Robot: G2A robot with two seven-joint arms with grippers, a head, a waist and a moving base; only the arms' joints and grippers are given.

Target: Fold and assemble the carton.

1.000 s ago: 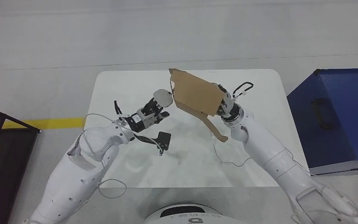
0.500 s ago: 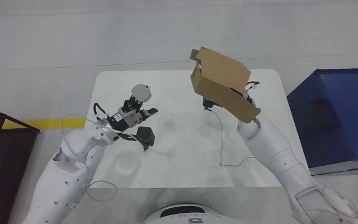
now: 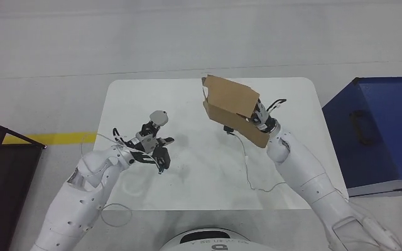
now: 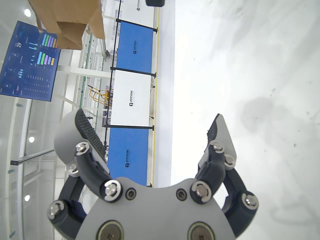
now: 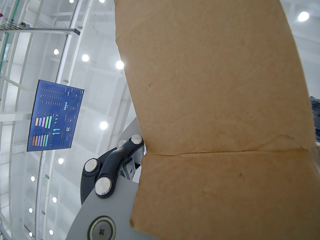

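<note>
Carton [image 3: 229, 100] tilted above surface [image 3: 188, 182]. Right gripper [image 3: 259, 119] clamped on carton's near edge. Left gripper [image 4: 149, 116] well apart from carton, well above surface, opened wide, empty.

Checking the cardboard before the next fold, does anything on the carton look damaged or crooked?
Yes. The carton hangs tilted above the table in the right gripper. In the right wrist view one edge looks ragged, with what looks like a split along one fold line.
</note>
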